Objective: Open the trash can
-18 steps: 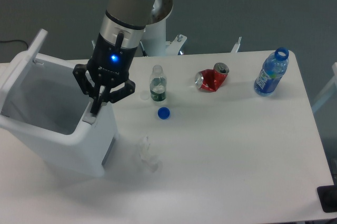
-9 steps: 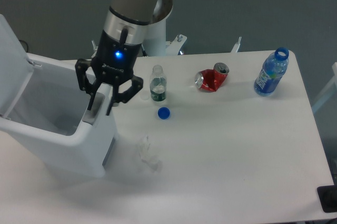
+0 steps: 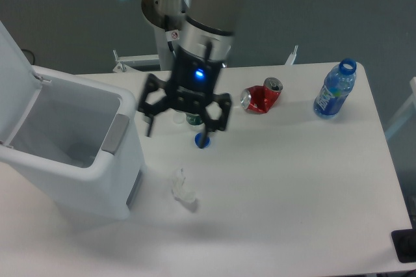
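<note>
The arm (image 3: 195, 4) descends from the top of the view, above the rear edge of the table (image 3: 292, 179), with its wrist pointing down and slightly toward the camera. A blue indicator light (image 3: 195, 74) is lit on the wrist housing.

The gripper (image 3: 177, 127) hangs over the table surface to the right of the trash can (image 3: 71, 153), apart from it. Its two black fingers are spread wide, one tip (image 3: 149, 131) on the trash can side and the other (image 3: 205, 137) high above the table, in line with the blue bottle cap (image 3: 200, 140). The gripper holds nothing. There is no contact with the cap.

The trash can stands at the left edge of the table and extends past the front-left part of it. Its lid (image 3: 14, 88) is raised upright at the far left side, and the interior is exposed. The grey push tab (image 3: 114, 134) sits on the rim nearest the gripper.

A small clear bottle (image 3: 192, 119) stands mostly hidden behind the gripper. A crushed red can (image 3: 261, 97) lies toward the rear edge at centre. A blue water bottle (image 3: 335, 90), capped, stands near the rear-right corner. A crumpled scrap of clear wrapper (image 3: 182, 191) lies near the front of the trash can.
</note>
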Action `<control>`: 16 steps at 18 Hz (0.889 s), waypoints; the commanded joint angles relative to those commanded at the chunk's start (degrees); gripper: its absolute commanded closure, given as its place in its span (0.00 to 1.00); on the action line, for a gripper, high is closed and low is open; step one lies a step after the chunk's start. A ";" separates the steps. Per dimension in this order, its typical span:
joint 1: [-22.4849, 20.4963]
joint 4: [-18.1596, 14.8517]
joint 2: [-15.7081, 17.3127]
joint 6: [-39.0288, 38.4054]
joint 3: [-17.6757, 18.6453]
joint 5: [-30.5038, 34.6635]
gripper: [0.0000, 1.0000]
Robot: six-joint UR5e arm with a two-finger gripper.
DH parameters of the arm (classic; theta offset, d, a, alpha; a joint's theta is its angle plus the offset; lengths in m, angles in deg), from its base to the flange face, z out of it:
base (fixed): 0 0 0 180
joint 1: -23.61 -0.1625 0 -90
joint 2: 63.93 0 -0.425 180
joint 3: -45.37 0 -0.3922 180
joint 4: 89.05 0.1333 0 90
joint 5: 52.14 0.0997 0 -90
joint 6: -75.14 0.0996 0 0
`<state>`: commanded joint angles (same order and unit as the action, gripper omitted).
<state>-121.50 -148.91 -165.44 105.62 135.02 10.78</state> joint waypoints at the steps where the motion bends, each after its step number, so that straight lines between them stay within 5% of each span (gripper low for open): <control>1: -0.18 0.00 -0.70 2.81 0.09 3.15 0.00; 8: -1.41 0.09 -6.32 28.56 1.32 20.30 0.00; 12: -1.67 0.61 -12.30 30.61 -2.27 23.39 0.00; 16: -1.41 2.19 -14.33 31.14 -2.99 28.12 0.00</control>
<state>-122.91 -146.71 -179.76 136.76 132.03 38.89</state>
